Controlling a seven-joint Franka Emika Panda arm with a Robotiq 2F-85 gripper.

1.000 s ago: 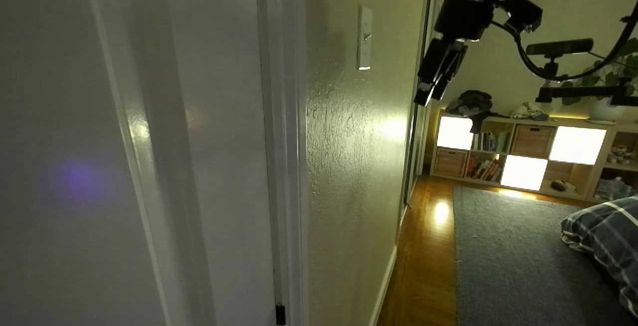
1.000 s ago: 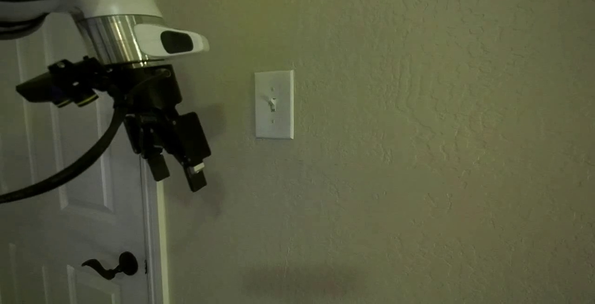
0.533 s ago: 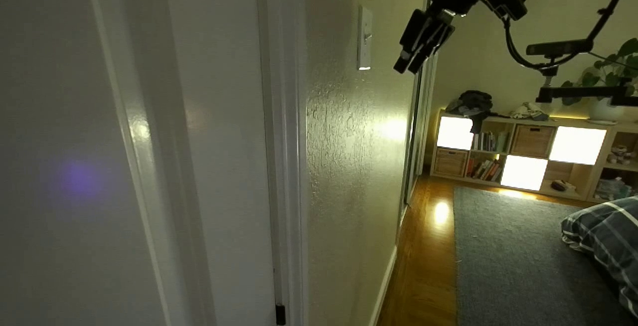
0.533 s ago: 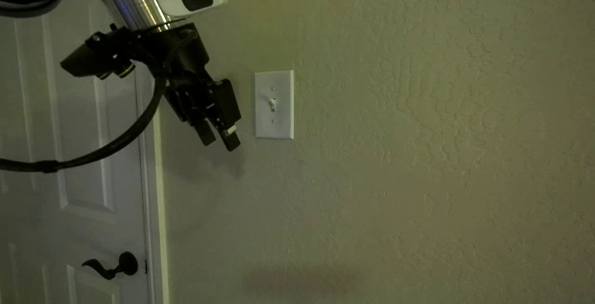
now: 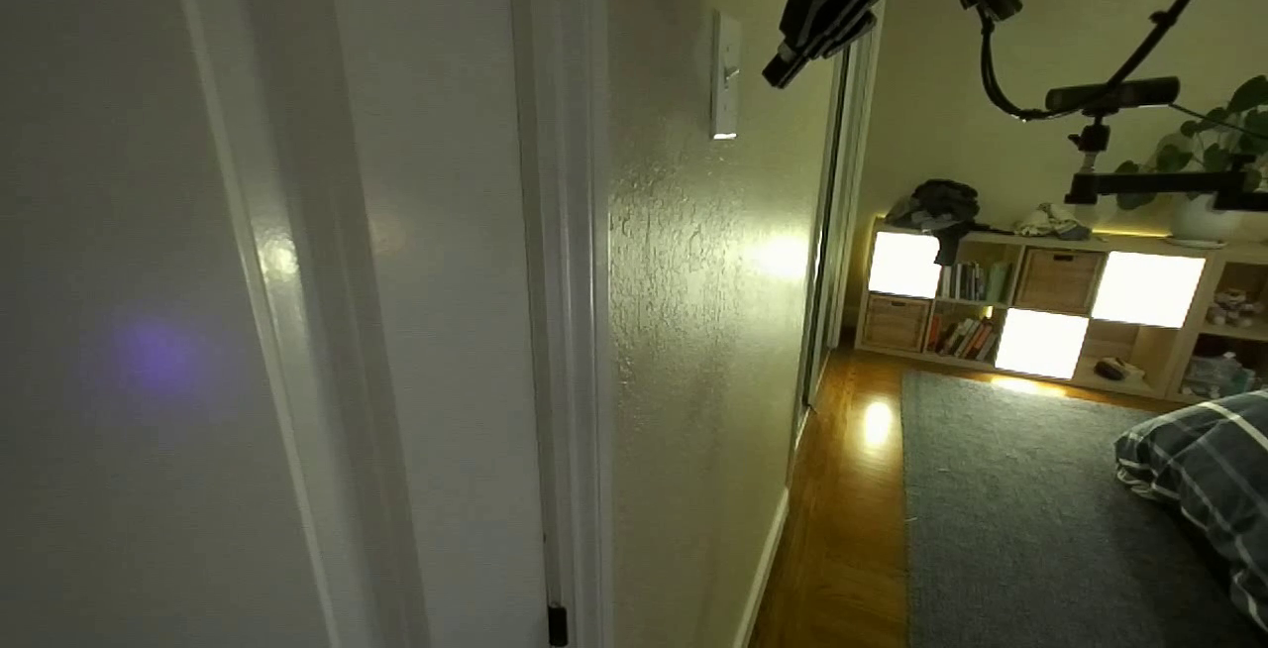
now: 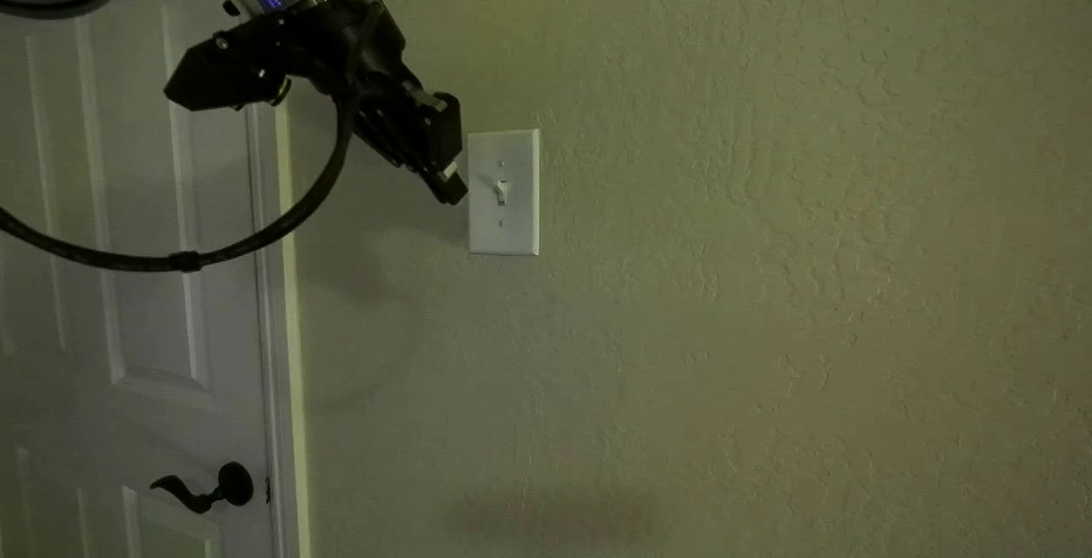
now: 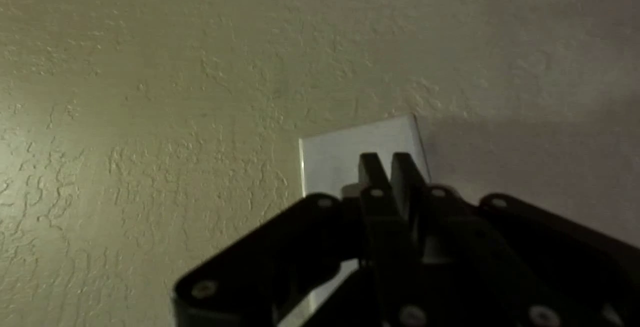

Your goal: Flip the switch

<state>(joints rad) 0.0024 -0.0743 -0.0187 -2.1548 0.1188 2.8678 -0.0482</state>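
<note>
Textured wall bears the white switch; end effector, narrowly parted, hovers nearby

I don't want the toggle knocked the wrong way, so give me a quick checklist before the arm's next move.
1. Is the switch in sight? Ok: it shows in both exterior views.
2. Is the position of the toggle known? Ok: it looks tipped up, so a downward push would likely flip it.
3. Is the gripper clear of the toggle? Ok: a gap shows in that exterior view.
4. Are the fingers fully together? Not ok: a narrow gap shows between the tips.
5. Are they lined up with the toggle? Cannot tell: they cover part of the switch in the wrist view.
</note>
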